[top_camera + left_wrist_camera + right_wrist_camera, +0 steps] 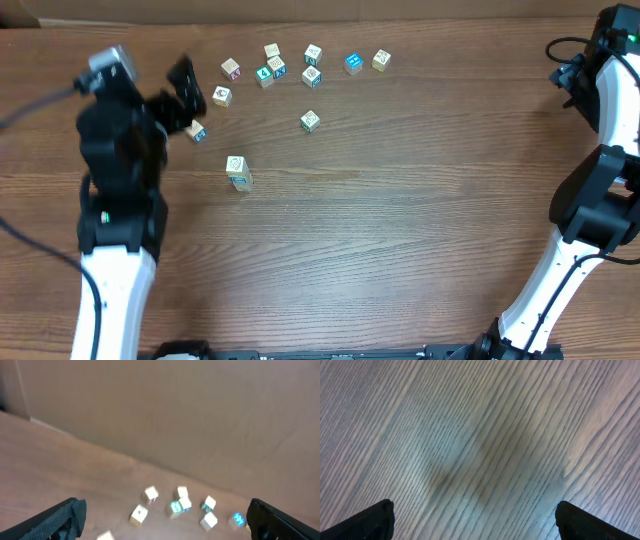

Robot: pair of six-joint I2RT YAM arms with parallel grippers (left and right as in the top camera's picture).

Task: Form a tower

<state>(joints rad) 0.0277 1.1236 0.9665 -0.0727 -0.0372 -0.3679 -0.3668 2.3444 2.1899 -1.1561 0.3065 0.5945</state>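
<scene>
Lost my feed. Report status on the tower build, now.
Left gripper open, empty, by loose cubes. Right gripper open, empty, over table. Tower standing, apart from both. Nothing in the way.

Overhead: fixed above, faces down at a slant on the table (400,250), far enough off to frame both arms.

Left wrist: sits behind the left gripper (167,522) and faces forward and slightly down. It looks past its fingers (60,520) to loose cubes (151,493) ahead and a cardboard wall (175,420) beyond. View blurred.

Right wrist: behind the right gripper (472,522), close to the wood, facing steeply down.

Shared: overhead and left wrist both show the cubes ahead of the left gripper. Overhead and right wrist share tabletop only.
</scene>
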